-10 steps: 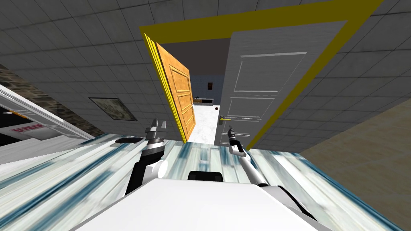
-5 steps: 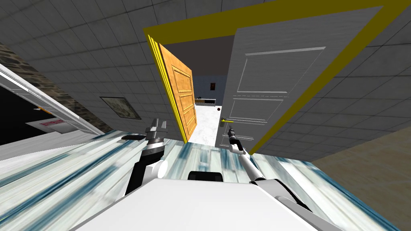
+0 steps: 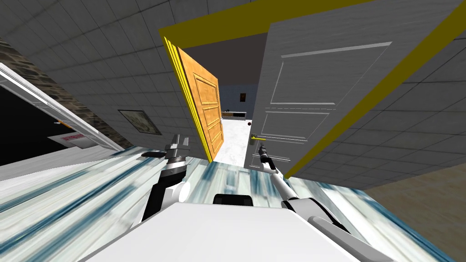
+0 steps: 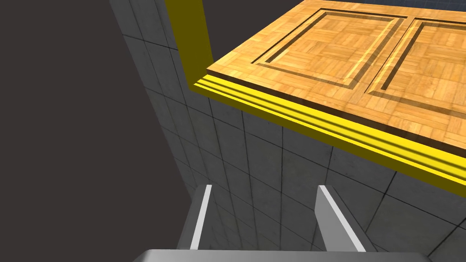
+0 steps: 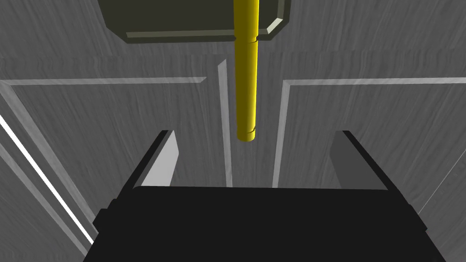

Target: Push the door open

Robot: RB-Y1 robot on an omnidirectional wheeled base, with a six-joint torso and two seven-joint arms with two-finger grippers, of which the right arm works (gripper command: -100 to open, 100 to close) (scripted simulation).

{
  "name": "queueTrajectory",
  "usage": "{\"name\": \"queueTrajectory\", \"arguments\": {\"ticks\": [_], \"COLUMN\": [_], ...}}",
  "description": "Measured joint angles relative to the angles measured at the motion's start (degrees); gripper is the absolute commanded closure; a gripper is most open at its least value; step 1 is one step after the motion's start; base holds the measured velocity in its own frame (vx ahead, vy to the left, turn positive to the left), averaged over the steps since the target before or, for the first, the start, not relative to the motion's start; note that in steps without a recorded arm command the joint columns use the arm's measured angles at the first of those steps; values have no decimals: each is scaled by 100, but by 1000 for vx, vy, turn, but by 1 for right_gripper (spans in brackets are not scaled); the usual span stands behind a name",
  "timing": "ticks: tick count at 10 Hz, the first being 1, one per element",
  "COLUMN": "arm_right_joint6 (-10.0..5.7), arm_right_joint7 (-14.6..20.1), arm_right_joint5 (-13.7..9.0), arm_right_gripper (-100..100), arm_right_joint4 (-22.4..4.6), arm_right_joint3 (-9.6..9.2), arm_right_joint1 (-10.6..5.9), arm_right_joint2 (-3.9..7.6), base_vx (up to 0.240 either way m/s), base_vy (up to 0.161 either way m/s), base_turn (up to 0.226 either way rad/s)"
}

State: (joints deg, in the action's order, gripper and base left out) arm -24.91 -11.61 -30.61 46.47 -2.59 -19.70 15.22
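**At the door:** our right gripper point(image 5: 255, 134), blades spread and empty, hovers by the yellow lever handle point(image 5: 245, 91) of the grey panelled door point(image 3: 309, 95) ahead.
We'd best press flat near its free edge, pushing steadily.

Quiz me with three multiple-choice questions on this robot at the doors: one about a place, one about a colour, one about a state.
1. Where is the right gripper?
A. Over a kitchen table.
B. In front of the grey panelled door, at the free end of its yellow rod-shaped lever handle.
C. Inside a drawer.

2. What colour is the broad door frame?
A. Red.
B. White.
C. Yellow.

3. How are the right gripper's thin grey fingers?
A. Open, gripping nothing.
B. Shut on the handle.
C. Shut on a cloth.

Answers:
1 B: the right wrist view shows the handle's tip by the fingertips.
2 C: a yellow band borders the doorway.
3 A: they stand wide apart, clear of the handle.
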Motion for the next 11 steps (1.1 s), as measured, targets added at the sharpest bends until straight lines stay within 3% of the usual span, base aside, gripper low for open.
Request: {"name": "queueTrajectory", "arguments": {"ticks": [9, 10, 11], "arm_right_joint6": [-28, -29, -28], "arm_right_joint7": [15, 15, 15], "arm_right_joint5": [7, 7, 7], "arm_right_gripper": [-100, 100, 100], "arm_right_joint4": [-120, -121, -120], "arm_right_joint3": [103, 104, 103], "arm_right_joint1": [-44, -47, -47], "arm_right_joint2": [14, 14, 14], "base_vx": [176, -10, -22], "base_vy": [-36, 5, 6], "base_turn": [23, -4, 3]}}
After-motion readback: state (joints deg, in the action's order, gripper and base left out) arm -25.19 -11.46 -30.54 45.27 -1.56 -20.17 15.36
